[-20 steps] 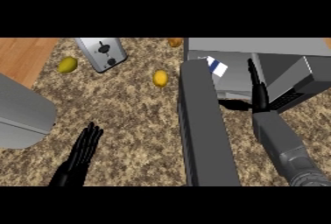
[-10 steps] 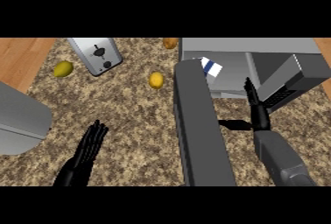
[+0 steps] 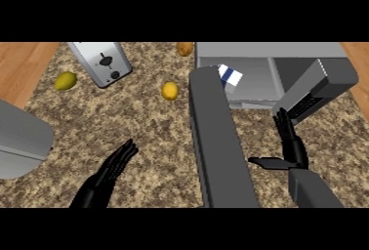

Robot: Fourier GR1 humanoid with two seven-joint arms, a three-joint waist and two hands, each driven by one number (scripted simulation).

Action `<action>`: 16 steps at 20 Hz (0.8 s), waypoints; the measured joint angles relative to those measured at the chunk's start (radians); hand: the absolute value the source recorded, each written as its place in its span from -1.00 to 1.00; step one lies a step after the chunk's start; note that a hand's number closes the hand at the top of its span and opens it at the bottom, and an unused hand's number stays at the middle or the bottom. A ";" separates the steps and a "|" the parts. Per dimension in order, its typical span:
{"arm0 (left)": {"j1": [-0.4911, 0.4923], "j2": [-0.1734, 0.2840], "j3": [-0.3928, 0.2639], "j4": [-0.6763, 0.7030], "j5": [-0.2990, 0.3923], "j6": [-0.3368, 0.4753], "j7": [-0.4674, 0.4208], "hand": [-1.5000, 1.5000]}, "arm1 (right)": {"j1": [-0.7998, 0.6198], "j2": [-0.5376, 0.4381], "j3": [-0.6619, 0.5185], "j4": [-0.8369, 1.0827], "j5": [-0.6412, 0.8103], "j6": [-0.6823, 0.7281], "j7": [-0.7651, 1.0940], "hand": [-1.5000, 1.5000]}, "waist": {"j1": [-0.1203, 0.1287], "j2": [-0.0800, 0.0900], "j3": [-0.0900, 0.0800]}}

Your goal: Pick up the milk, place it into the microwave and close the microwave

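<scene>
Head view of the speckled stone surface (image 3: 144, 127). Near left: the left hand (image 3: 108, 173) rests above the surface, fingers straight and holding nothing. Near right: the right hand (image 3: 288, 149) is open, fingers extended toward the far side and thumb spread left, just beside the long dark microwave door (image 3: 220, 146), which stands open and runs from near to far. Left edge: a grey rounded appliance (image 3: 22, 141). Farther: a yellow fruit (image 3: 170, 90) and a greenish fruit (image 3: 65, 80) lie apart on the surface beside a toaster (image 3: 102, 62). Far right: the milk (image 3: 229, 76), a white carton with a blue stripe, stands inside the microwave (image 3: 288, 68), behind the door's far end.
</scene>
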 measured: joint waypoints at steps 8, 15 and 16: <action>-0.063 0.012 -0.046 0.092 -0.105 -0.005 0.026 1.00 | 0.131 0.003 0.023 -0.155 -0.048 0.084 0.021 -1.00 | -0.019 -0.005 -0.001; -0.137 0.029 -0.129 0.183 -0.248 -0.017 0.040 1.00 | 0.253 -0.018 0.057 -0.341 -0.096 0.141 0.064 -1.00 | -0.033 -0.007 -0.002; -0.139 0.025 -0.152 0.190 -0.269 -0.016 0.046 1.00 | 0.279 -0.025 0.064 -0.374 -0.104 0.153 0.073 -1.00 | -0.035 -0.008 -0.002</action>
